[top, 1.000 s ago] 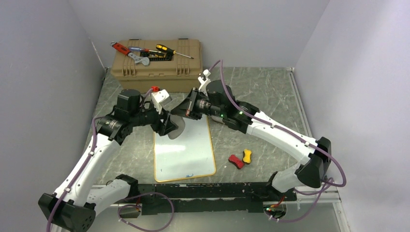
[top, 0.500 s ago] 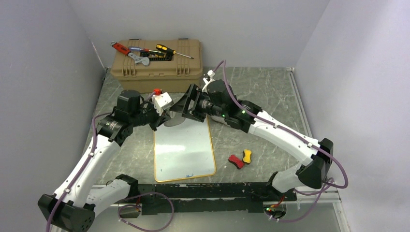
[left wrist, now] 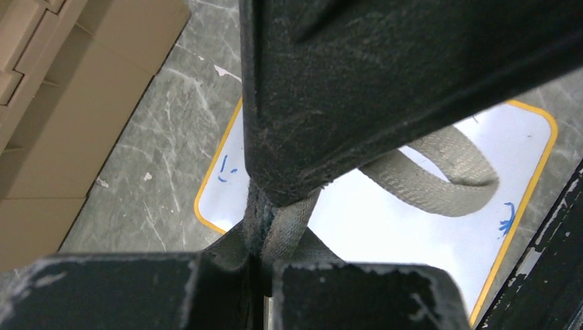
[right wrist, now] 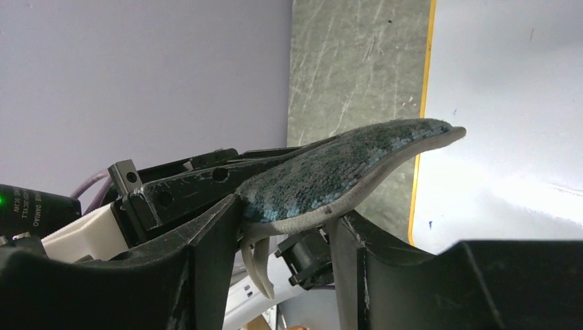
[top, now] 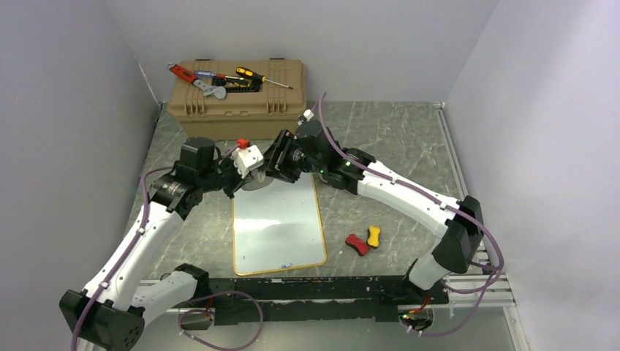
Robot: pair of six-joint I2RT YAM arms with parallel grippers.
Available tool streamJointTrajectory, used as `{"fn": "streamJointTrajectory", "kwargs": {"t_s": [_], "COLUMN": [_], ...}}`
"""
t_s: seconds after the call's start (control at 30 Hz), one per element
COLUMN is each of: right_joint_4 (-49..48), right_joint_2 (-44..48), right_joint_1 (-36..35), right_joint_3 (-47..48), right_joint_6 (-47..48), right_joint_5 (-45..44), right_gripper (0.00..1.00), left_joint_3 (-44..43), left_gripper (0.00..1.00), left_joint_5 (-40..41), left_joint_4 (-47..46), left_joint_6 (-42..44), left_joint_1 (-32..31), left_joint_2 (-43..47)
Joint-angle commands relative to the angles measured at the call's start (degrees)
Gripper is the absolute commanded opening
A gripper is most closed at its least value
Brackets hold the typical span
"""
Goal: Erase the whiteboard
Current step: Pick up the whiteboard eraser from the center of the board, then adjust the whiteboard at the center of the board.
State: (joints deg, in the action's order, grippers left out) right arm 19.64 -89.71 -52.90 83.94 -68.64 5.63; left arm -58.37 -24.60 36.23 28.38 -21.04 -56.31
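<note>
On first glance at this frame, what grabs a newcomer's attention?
Both arms meet over the far end of the whiteboard, where the left hand is shut on a grey eraser pad and the right hand straddles it. A few blue marks dot the board's edges, and a tan toolbox topped with tools sits behind.

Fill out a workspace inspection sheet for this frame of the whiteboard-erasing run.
Surface: green marbled table.
Job's things: whiteboard lies flat, bears small blue marks; grey pad held above its far end.
Clutter: tan toolbox at the back, screwdrivers and wrench on top; red piece and yellow piece right of the whiteboard.
Grippers: left gripper shut on the pad; right gripper straddles it, grip unclear.
Cables: purple cables along both arms, loops near the bases.
Surroundings: plain grey walls on three sides.
</note>
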Motion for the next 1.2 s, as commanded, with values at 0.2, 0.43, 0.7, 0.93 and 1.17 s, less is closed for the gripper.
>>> {"fn": "streamJointTrajectory", "kwargs": {"t_s": [0.2, 0.43, 0.7, 0.93, 1.17], "right_joint_4": [-4.0, 0.8, 25.2, 37.3, 32.2], "right_joint_2": [-1.2, -2.7, -1.7, -13.5, -26.9], "right_joint_1": [0.2, 2.1, 8.7, 12.3, 14.1], "right_joint_3": [1.4, 2.2, 3.9, 13.0, 21.3], "right_joint_6": [-3.2, 1.3, 21.2, 32.8, 35.0], "right_joint_5": [1.4, -1.2, -6.5, -2.8, 3.7], "right_gripper": [0.51, 0.0, 0.0, 0.0, 0.0], "left_joint_3": [-0.5, -5.6, -10.0, -5.6, -0.9], "left_gripper": [0.0, 0.25, 0.69, 0.62, 0.4], "left_joint_5": [2.6, 3.4, -3.6, -2.5, -4.5], "left_joint_4": [-0.4, 7.4, 17.0, 14.8, 7.0], "left_joint_6": [1.5, -3.3, -8.8, -5.3, -1.8], "left_joint_1": [-0.4, -0.5, 12.2, 19.3, 24.0], "left_joint_2": [-1.6, -7.1, -12.7, -21.0, -30.4]}}
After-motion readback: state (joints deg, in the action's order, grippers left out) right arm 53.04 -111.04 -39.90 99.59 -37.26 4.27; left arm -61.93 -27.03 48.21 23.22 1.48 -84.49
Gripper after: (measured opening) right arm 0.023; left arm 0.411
